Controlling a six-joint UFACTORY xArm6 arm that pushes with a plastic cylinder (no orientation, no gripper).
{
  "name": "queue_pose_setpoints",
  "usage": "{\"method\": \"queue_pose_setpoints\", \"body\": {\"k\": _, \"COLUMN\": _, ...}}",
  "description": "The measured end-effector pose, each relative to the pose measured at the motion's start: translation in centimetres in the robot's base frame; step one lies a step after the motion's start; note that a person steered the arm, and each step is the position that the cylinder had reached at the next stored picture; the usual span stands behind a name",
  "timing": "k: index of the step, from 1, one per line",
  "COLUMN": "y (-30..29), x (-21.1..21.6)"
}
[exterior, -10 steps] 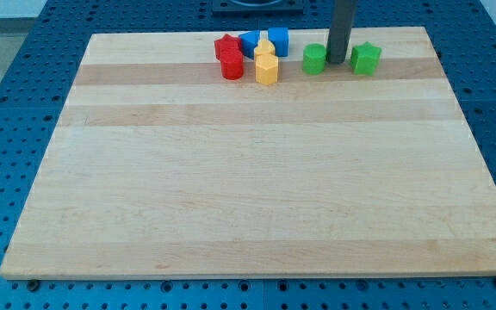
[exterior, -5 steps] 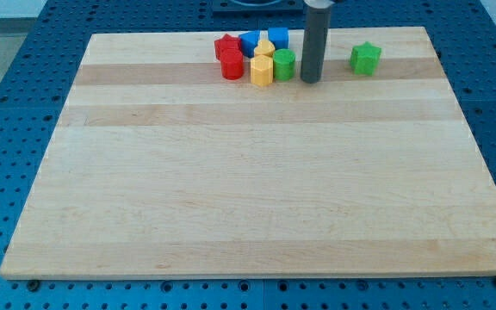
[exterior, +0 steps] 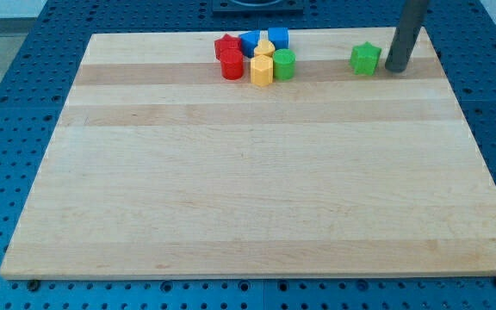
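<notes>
1. My tip (exterior: 396,69) rests on the wooden board (exterior: 248,189) near the view's top right corner, just to the view's right of the green star block (exterior: 365,58). A narrow strip of board seems to separate the two, though contact cannot be ruled out. The rod rises straight out of the view's top edge.
2. There are no jaws to report: the arm ends in a plain dark rod, which grasps nothing and can only push sideways.
3. The green star block stands alone, well apart from the other blocks.
4. The remaining blocks form one tight cluster near the view's top centre. The green cylinder (exterior: 284,65) is at its right edge, touching the yellow hexagonal block (exterior: 262,71). A second yellow block (exterior: 265,47) sits just behind.
5. Two blue blocks (exterior: 278,37) (exterior: 250,41) lie along the cluster's top. A red star block (exterior: 226,45) and a red cylinder (exterior: 232,65) close its left side.
6. The board lies on a blue perforated table (exterior: 24,103).
7. No brand, label or writing is legible anywhere.
</notes>
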State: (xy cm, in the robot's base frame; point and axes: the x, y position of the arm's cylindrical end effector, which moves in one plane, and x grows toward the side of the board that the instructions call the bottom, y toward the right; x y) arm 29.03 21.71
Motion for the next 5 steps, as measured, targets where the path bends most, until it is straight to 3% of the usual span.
{"method": "queue_pose_setpoints", "body": {"k": 5, "y": -11.6, "x": -1.7}}
